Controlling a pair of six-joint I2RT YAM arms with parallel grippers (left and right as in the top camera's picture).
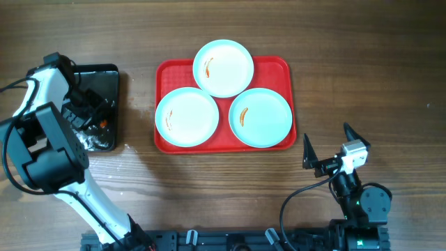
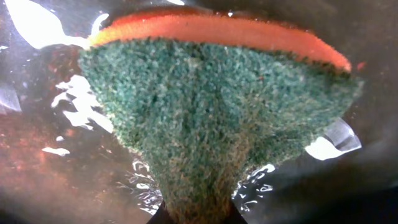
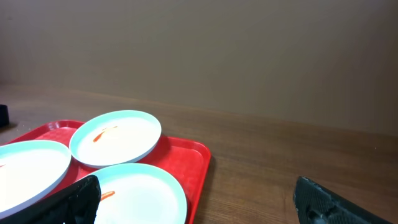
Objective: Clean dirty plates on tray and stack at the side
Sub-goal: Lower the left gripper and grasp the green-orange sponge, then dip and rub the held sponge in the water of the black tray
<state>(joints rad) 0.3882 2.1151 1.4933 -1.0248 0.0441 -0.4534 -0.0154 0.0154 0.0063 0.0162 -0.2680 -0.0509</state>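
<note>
Nothing cleaned yet: I see smears on all three plates (image 1: 223, 67), none stacked off the tray (image 1: 167, 70).
Left gripper (image 1: 92, 115) clamps the sponge (image 2: 211, 112) at the black tray (image 1: 104, 73); right gripper (image 1: 325, 136) gapes, idle.

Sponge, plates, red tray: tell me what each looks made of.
The sponge looks like coarse green scouring fibre over an orange foam layer, matte and fuzzy. The plates are smooth and glossy: plastic or glazed ceramic, cannot tell. The red tray is probably moulded plastic, given its even colour and rounded raised rim.
</note>
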